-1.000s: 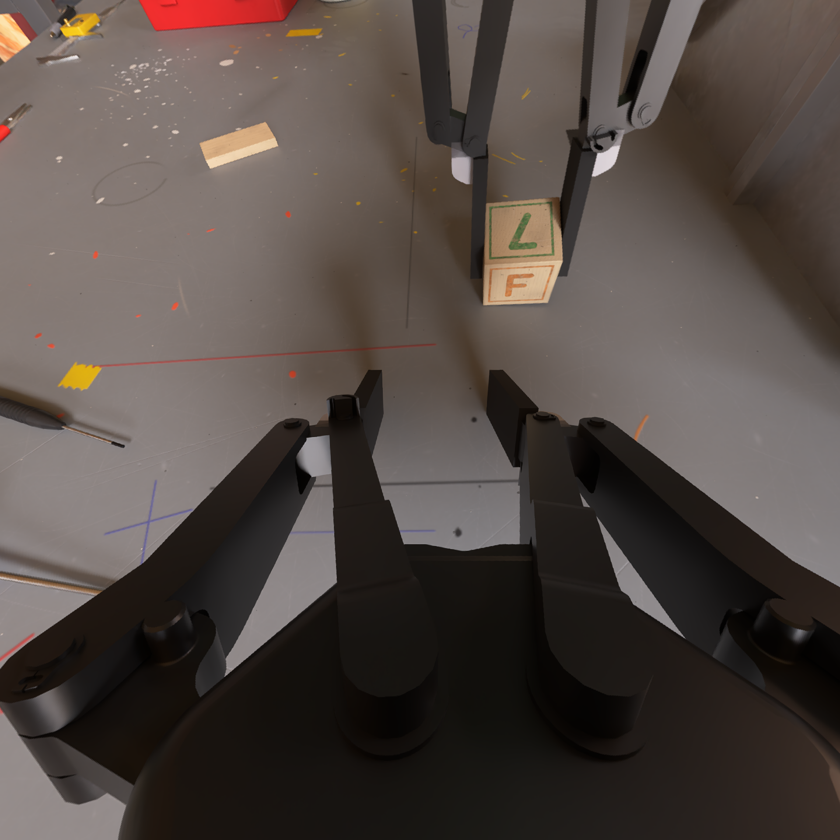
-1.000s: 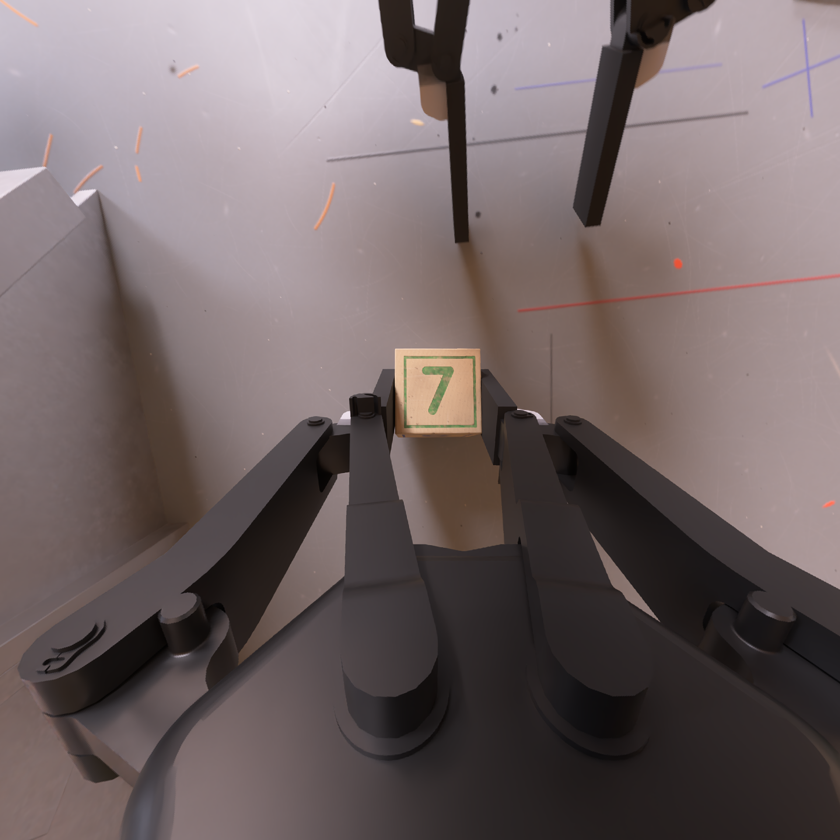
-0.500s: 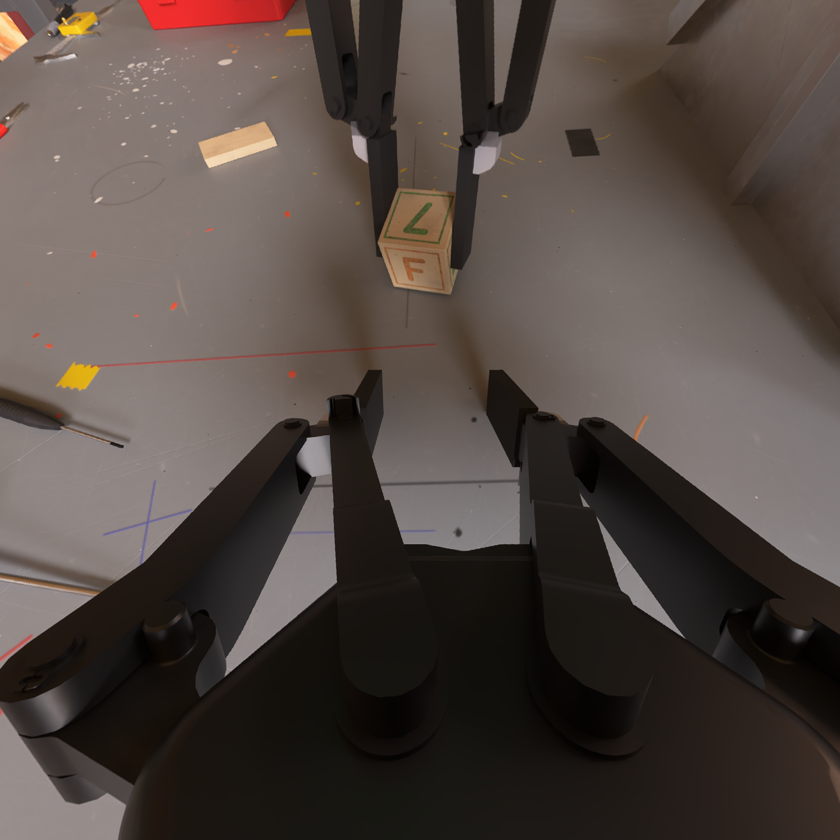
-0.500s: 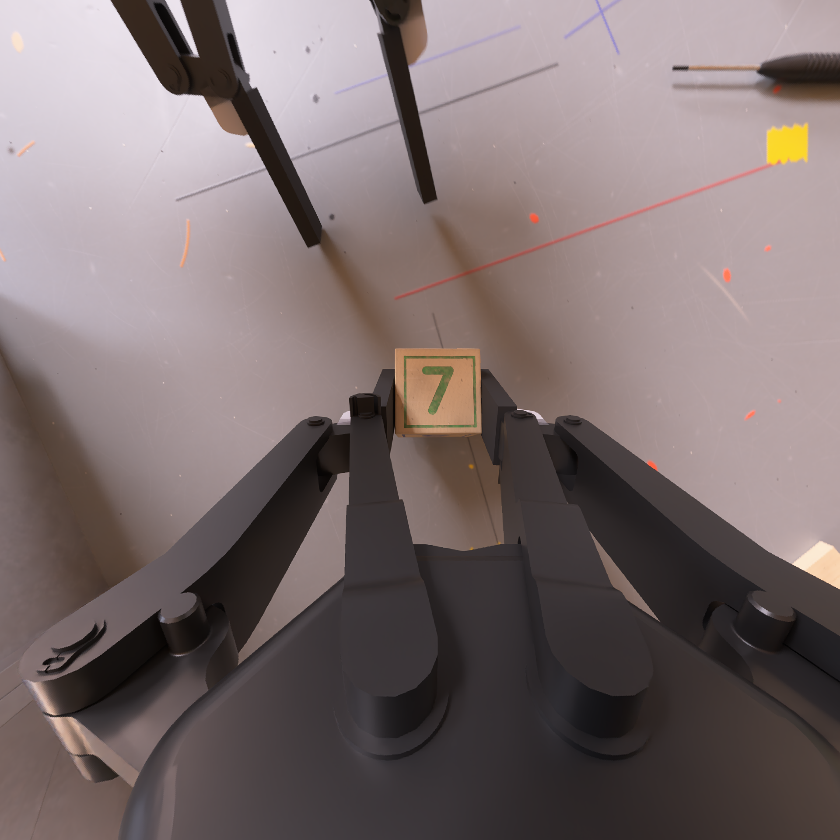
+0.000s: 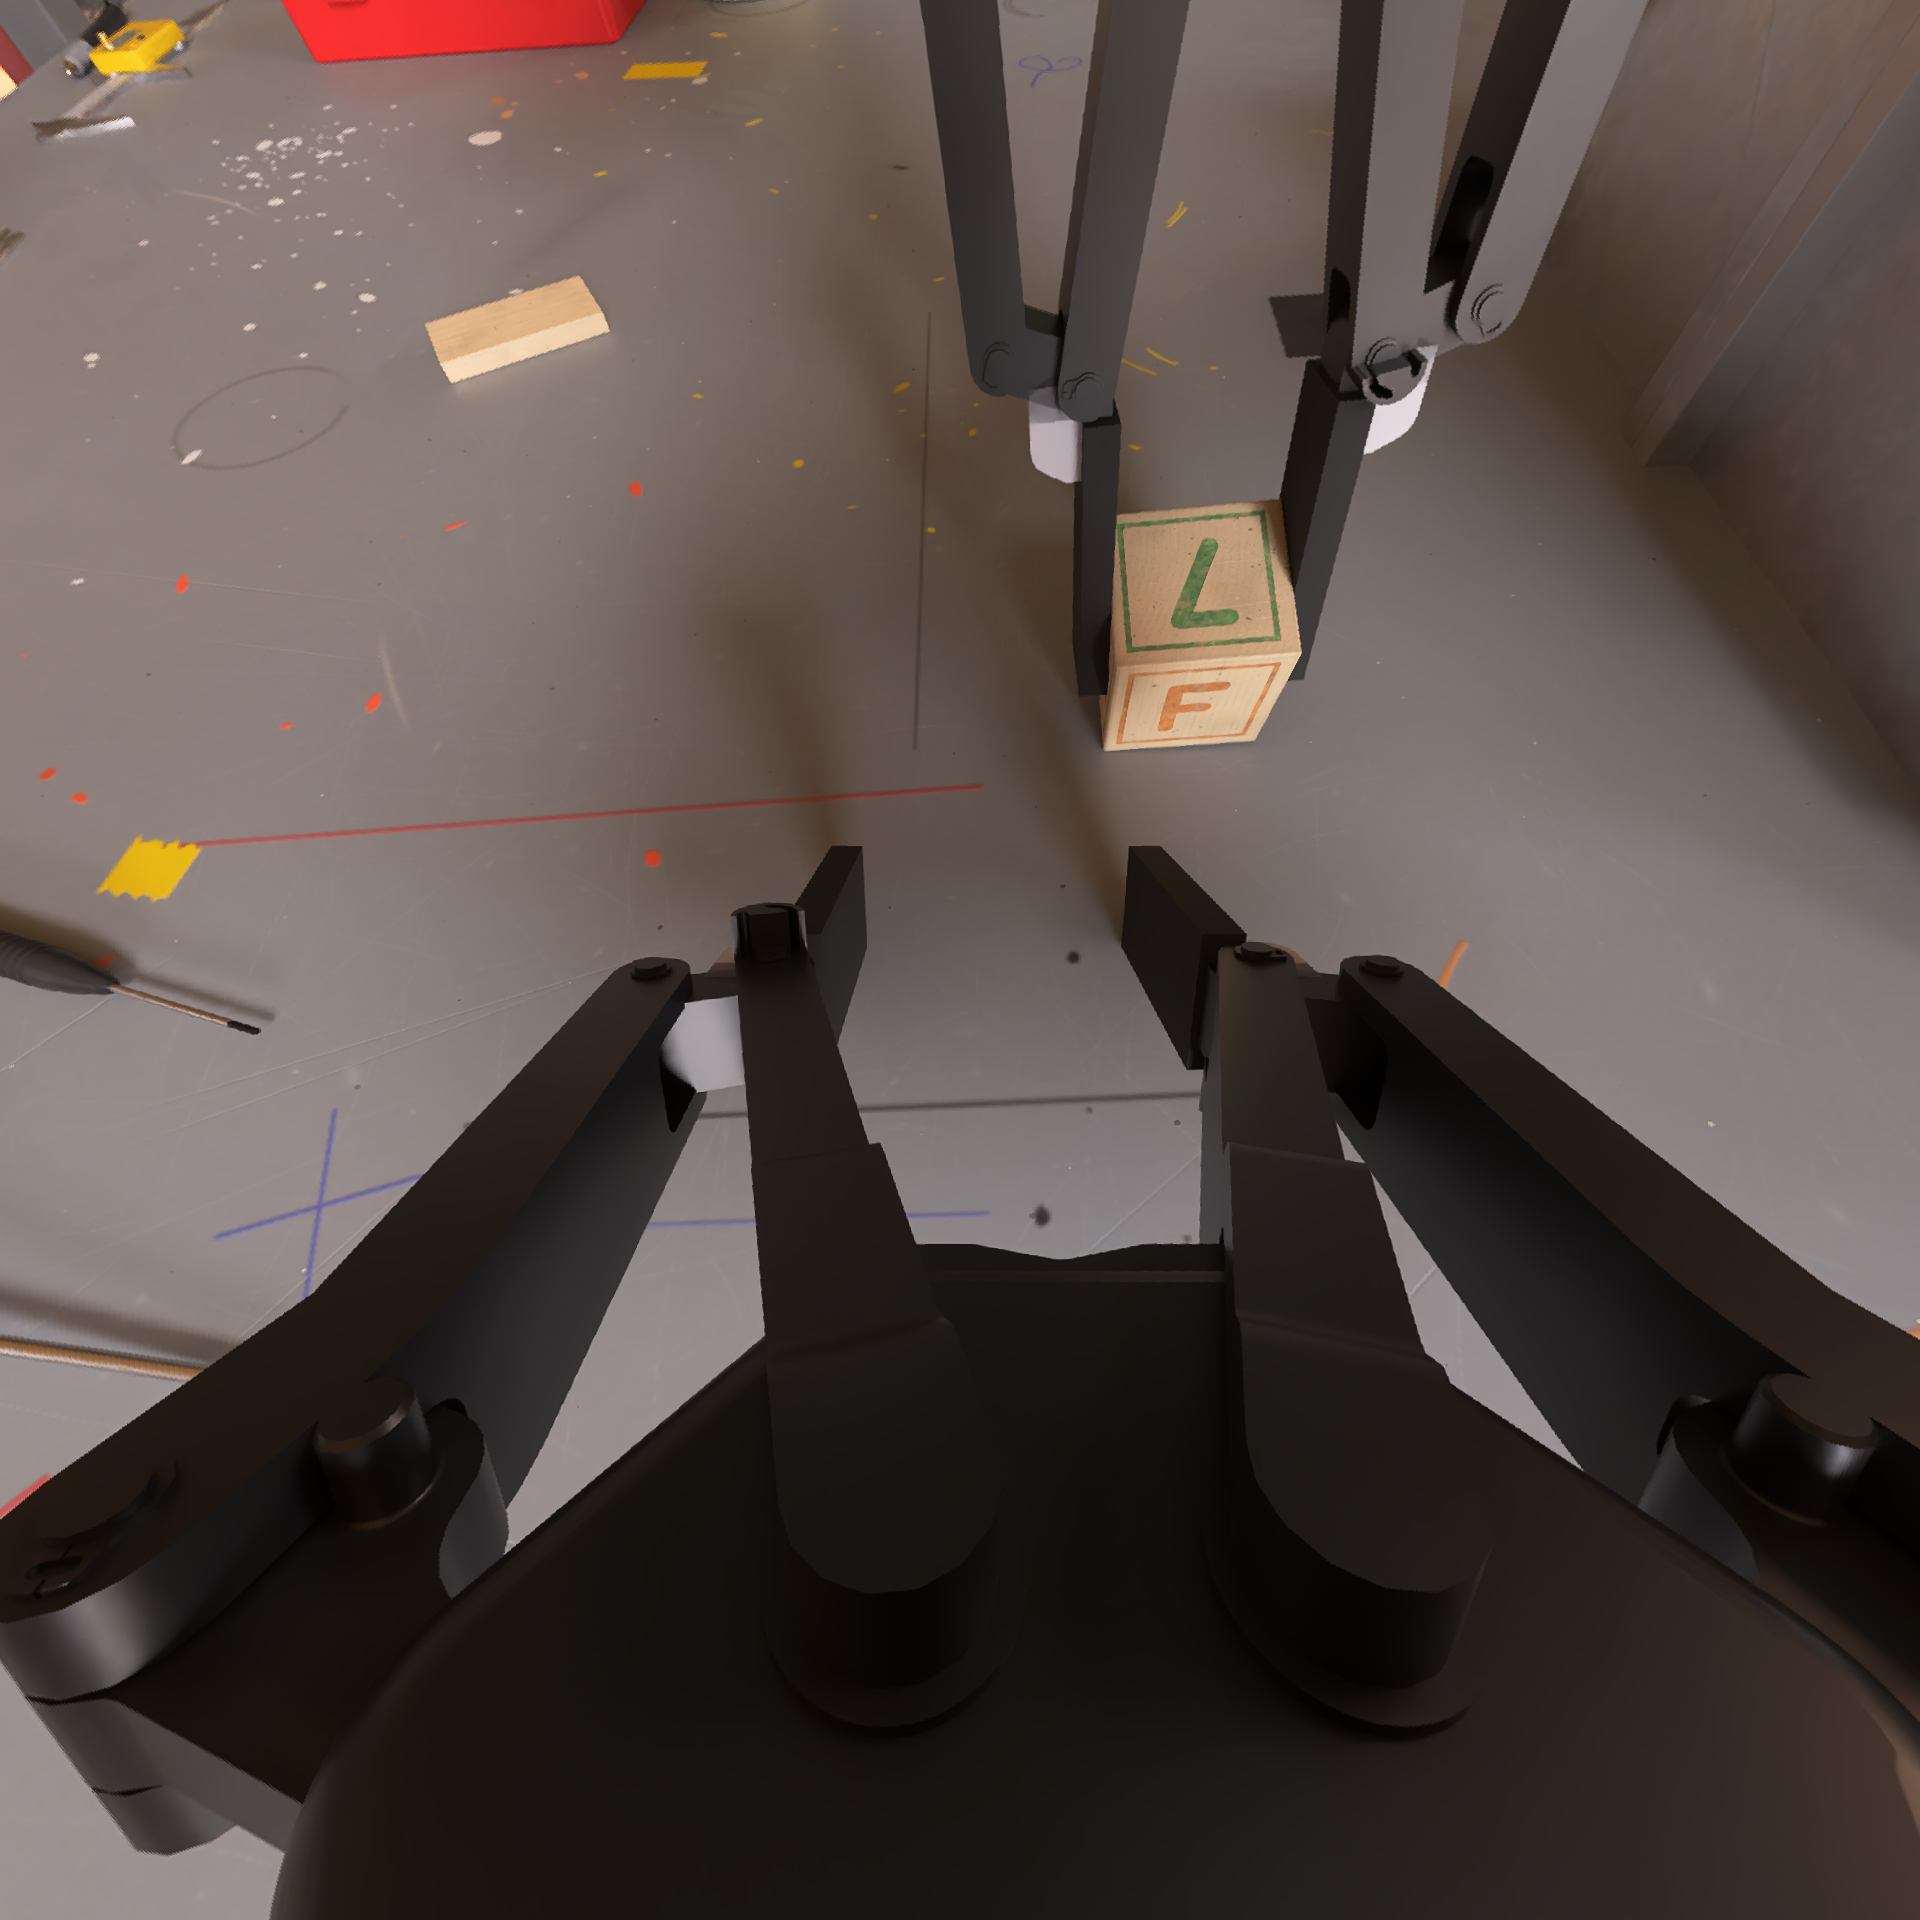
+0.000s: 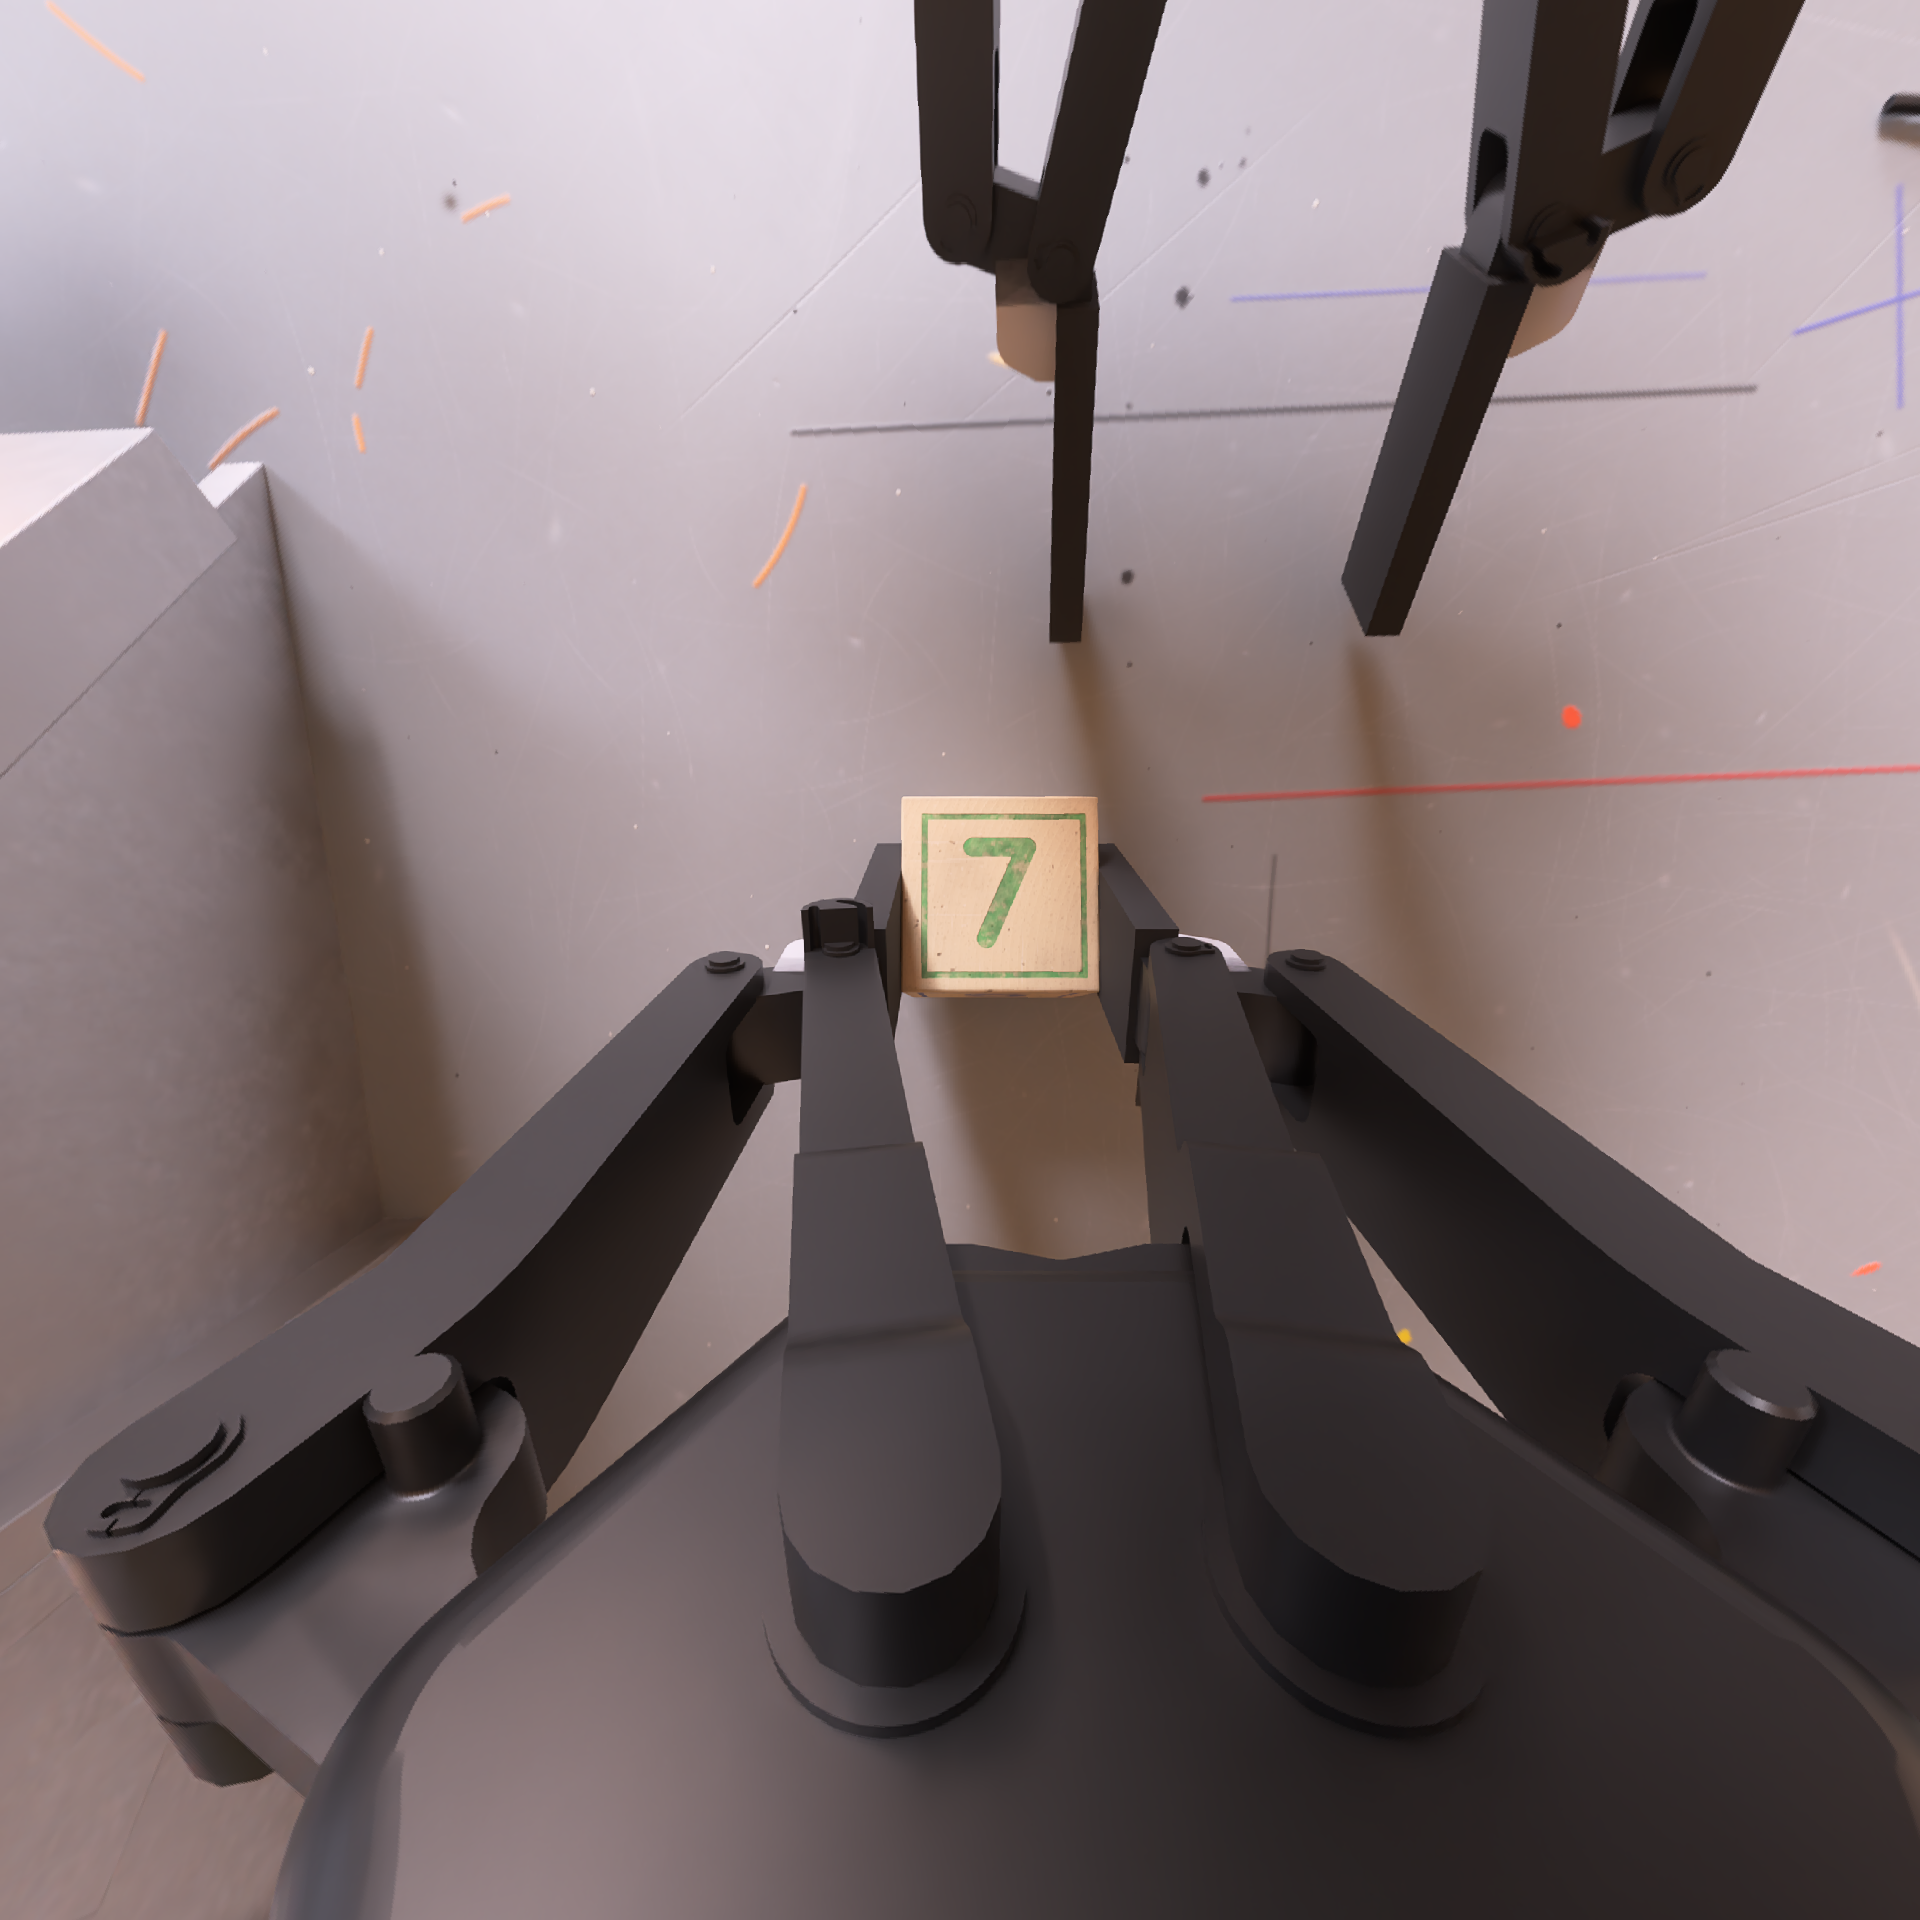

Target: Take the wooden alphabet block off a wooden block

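The wooden alphabet block (image 6: pixel 1000 904), a pale cube with green and orange printed faces, sits between the fingers of my right gripper (image 6: pixel 1000 862), which is shut on it. In the left wrist view the block (image 5: pixel 1200 623) and right gripper (image 5: pixel 1197 670) are at the upper right, low over the grey table; I cannot tell whether the block touches it. A flat plain wooden block (image 5: pixel 516 327) lies apart at the upper left. My left gripper (image 5: pixel 992 883) is open and empty above the table, nearer than the alphabet block. It also shows in the right wrist view (image 6: pixel 1221 623).
A grey stepped wall (image 6: pixel 125 831) stands close to the right gripper's left side. It also shows in the left wrist view (image 5: pixel 1766 312). A red box (image 5: pixel 457 21) and a yellow tool (image 5: pixel 135 47) lie far back. A dark-handled pick (image 5: pixel 125 987) and yellow tape (image 5: pixel 151 868) lie at left.
The right gripper, holding the alphabet block, swung toward the flat block's side half a second ago and has moved back beside the grey wall. The left gripper has moved slightly and opened a little wider.
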